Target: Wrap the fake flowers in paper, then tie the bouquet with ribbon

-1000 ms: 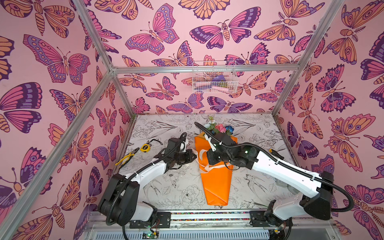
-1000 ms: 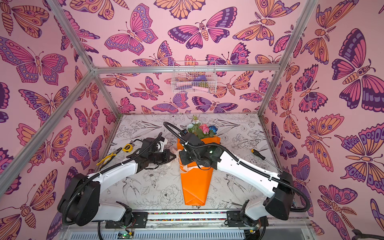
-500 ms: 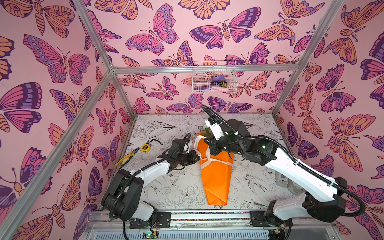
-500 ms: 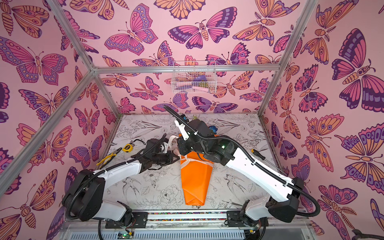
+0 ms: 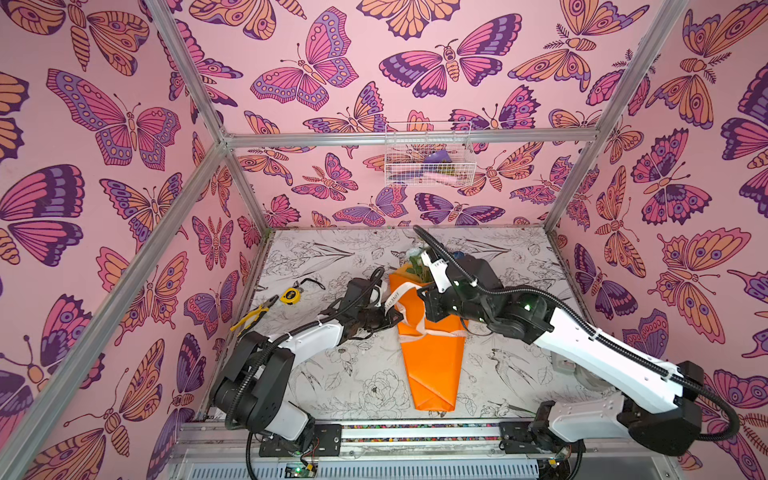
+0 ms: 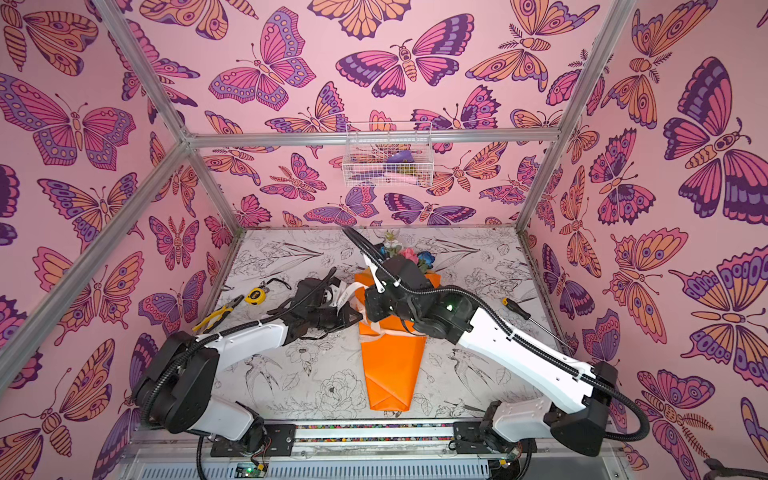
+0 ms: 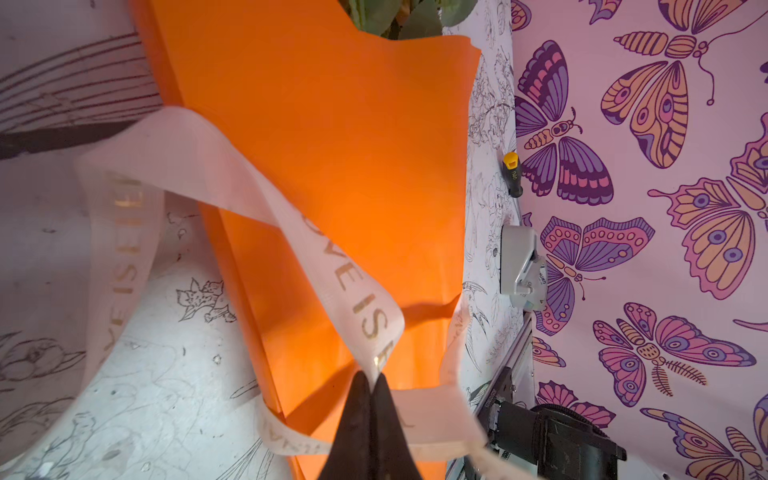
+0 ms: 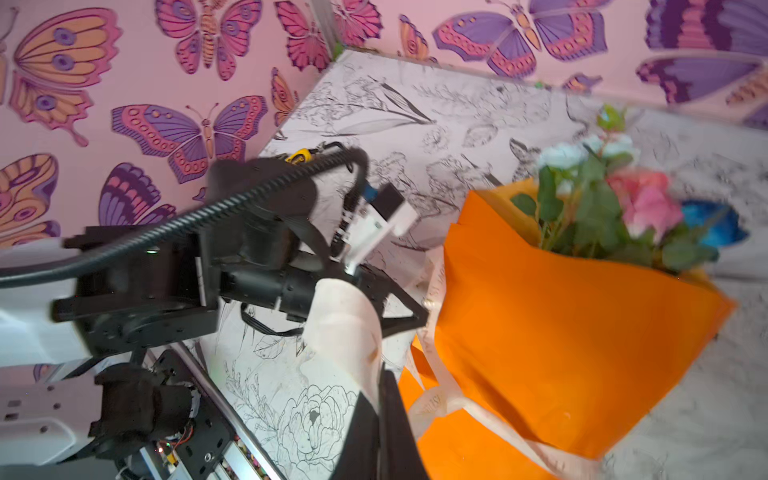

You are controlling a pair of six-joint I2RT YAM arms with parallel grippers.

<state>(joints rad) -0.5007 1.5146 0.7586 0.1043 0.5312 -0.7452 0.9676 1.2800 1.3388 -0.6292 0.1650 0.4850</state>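
The bouquet of fake flowers lies on the table as an orange paper cone, its tip towards the front rail. Pink and blue blooms poke out at its far end. A cream lettered ribbon runs round the cone's middle. At the cone's left edge my left gripper is shut on one ribbon strand. Over the cone's upper left part, my right gripper is shut on another ribbon end. The ribbon arches up from it. The right wrist hides most of the leaves in both top views.
Yellow-handled pliers and a yellow tape measure lie at the table's left. A screwdriver and a grey-white device lie along the right wall. A wire basket hangs on the back wall.
The right wrist has risen higher over the bouquet's open end, taking its ribbon end along. The left gripper has edged closer to the cone. The paper looks unchanged in width.
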